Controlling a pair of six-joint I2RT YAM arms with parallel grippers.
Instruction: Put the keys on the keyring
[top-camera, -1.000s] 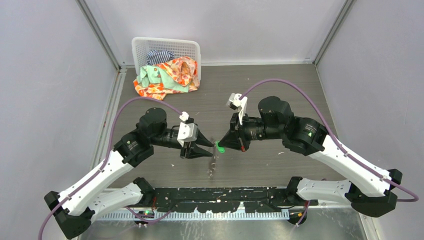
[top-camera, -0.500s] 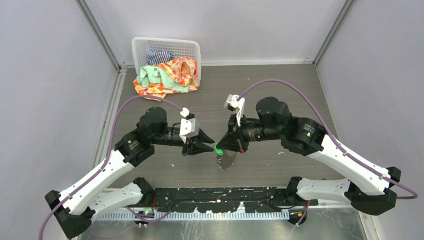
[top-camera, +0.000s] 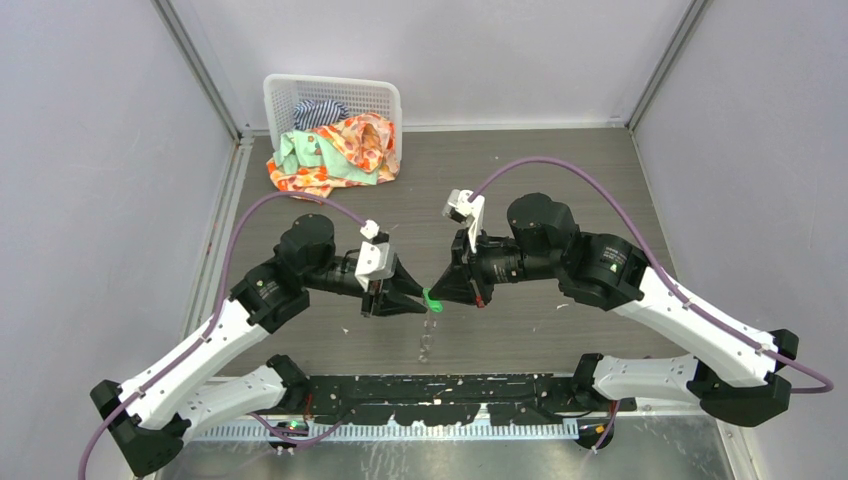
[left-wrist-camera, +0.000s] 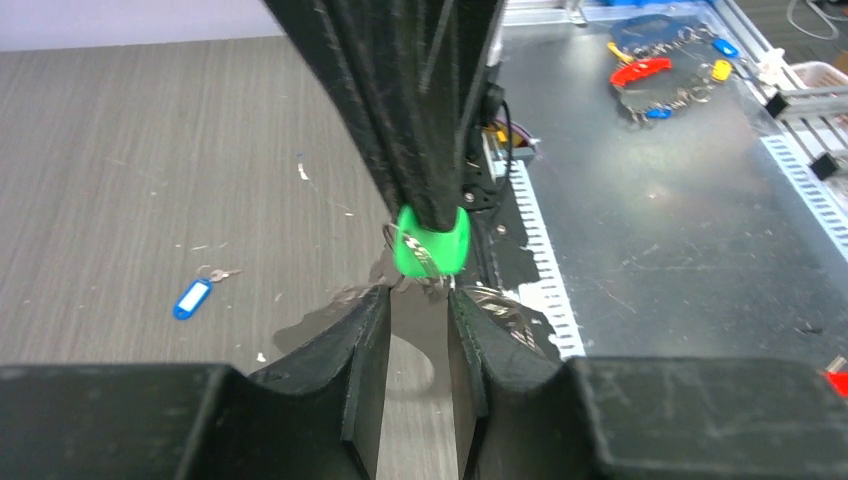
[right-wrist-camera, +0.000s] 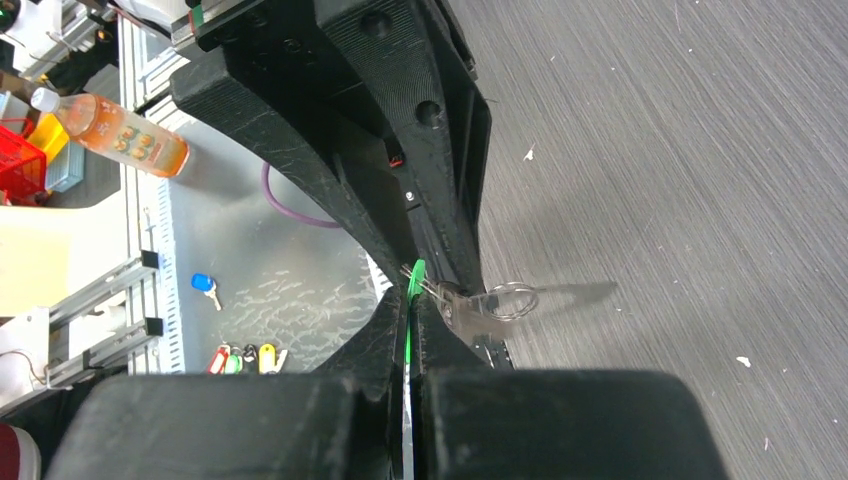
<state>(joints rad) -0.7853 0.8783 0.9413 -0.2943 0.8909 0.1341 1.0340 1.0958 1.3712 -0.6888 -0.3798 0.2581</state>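
Observation:
My right gripper (top-camera: 440, 294) is shut on the green key (top-camera: 431, 300), whose head is edge-on between its fingers in the right wrist view (right-wrist-camera: 411, 285). The key's metal blade and a small silvery ring (right-wrist-camera: 512, 298) stick out beside the tips. My left gripper (top-camera: 418, 300) faces it tip to tip, jaws a little apart and holding nothing I can see. Its tips sit just under the green head (left-wrist-camera: 430, 241). A thin silvery keyring piece (top-camera: 425, 342) dangles below the two grippers. A blue-tagged key (left-wrist-camera: 192, 298) lies on the table.
A white basket (top-camera: 330, 92) of clothes stands at the back left. Spare coloured keys lie on the metal bench beyond the table's near edge (left-wrist-camera: 655, 68), with more of them in the right wrist view (right-wrist-camera: 240, 358). A bottle (right-wrist-camera: 115, 128) stands off the table.
The right gripper has carried the green key slightly left, closer to the left gripper's tips. The dangling silvery piece has swung and now hangs narrow below them.

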